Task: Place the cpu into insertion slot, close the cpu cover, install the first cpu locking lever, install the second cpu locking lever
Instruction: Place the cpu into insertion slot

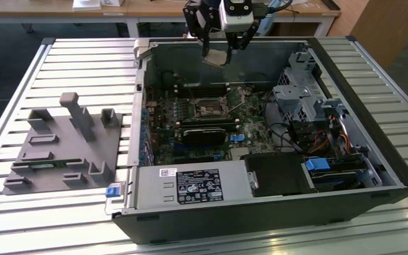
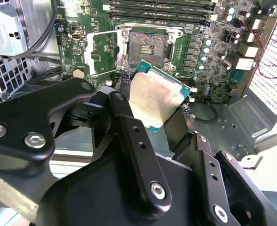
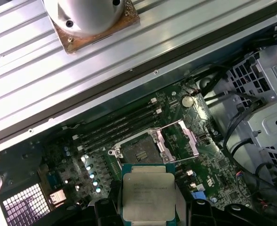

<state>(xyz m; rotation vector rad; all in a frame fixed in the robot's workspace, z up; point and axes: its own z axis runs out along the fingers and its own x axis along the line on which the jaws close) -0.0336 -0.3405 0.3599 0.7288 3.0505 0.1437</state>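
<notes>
CPU gripped, hanging above the open socket, not yet seated.

The gripper (image 1: 220,49) has its jaws clamped on opposite edges of the cpu (image 2: 157,96), metal face up, high over the case (image 1: 261,223) near its back wall. The insertion slot (image 2: 147,44) lies below the jaws and just past the chip's far edge, well apart in height, with nothing between. The cpu cover (image 2: 101,52) is swung open, just beside the slot and off the jaws' line. My read from both wrist views: the chip is twisted and tilted relative to the slot's rim, not square to it.
</notes>
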